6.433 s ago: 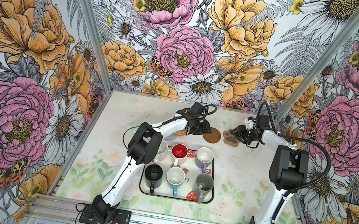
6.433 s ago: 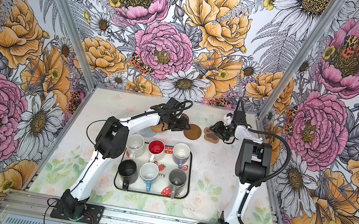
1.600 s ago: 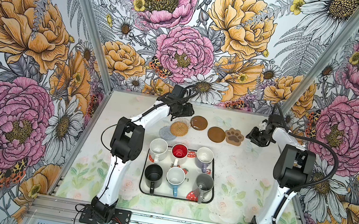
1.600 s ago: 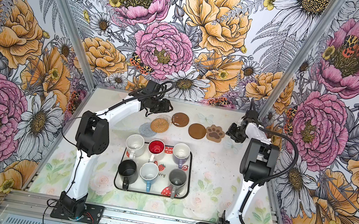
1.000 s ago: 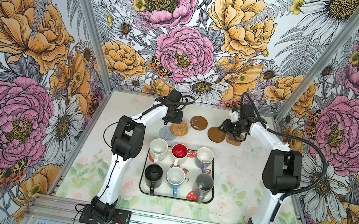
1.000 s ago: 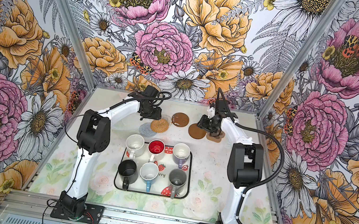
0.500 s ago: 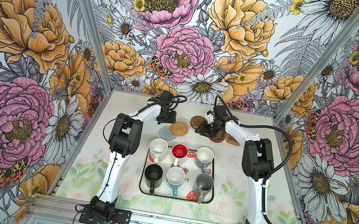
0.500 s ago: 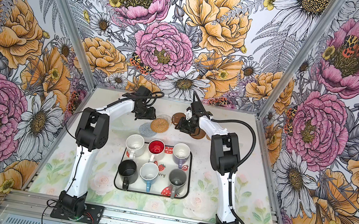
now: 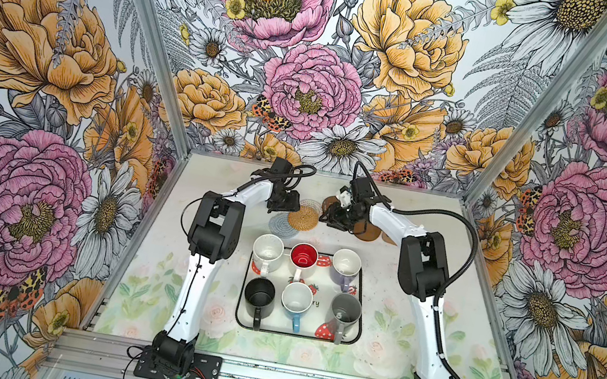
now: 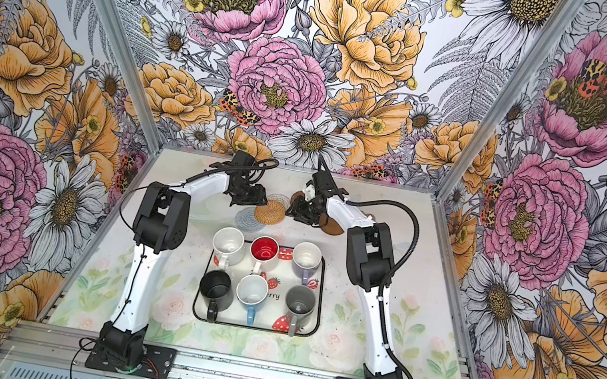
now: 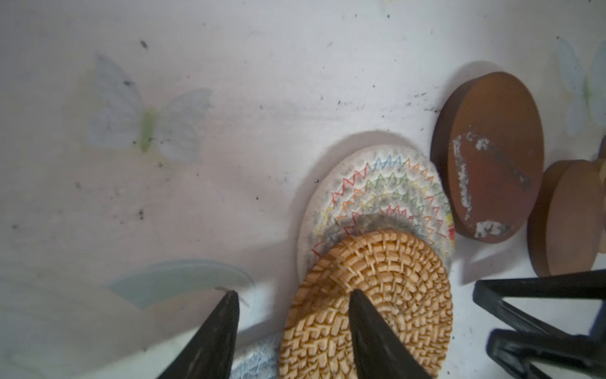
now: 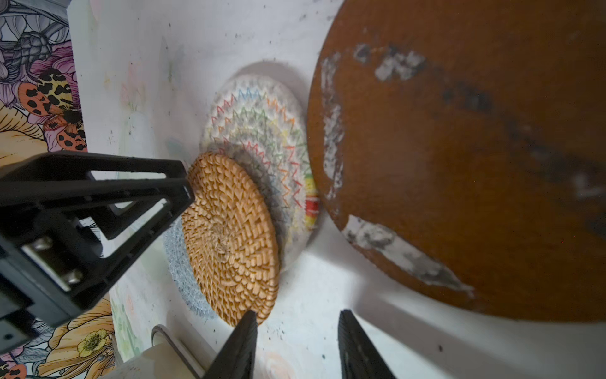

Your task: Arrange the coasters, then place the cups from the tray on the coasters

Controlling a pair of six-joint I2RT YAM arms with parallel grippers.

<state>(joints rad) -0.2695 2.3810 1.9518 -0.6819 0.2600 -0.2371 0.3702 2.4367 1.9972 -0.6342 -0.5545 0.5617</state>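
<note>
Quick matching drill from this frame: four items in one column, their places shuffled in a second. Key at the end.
Items
1. woven tan rattan coaster
2. black mug
3. lavender mug
4. white mug with red inside

Places
A. far row, middle, of the white strawberry-print tray
B. tray's near-left corner
C. beyond the tray, overlapping a pale blue-grey woven coaster
D. tray's far-right corner

Pairs: 1-C, 2-B, 3-D, 4-A

Cups [image 9: 296,298] stand in the tray [image 9: 313,321]; at its twelve o'clock the rattan coaster [image 9: 303,218] overlaps two woven coasters [image 9: 279,223], discs [image 9: 366,234] at its three.
</note>
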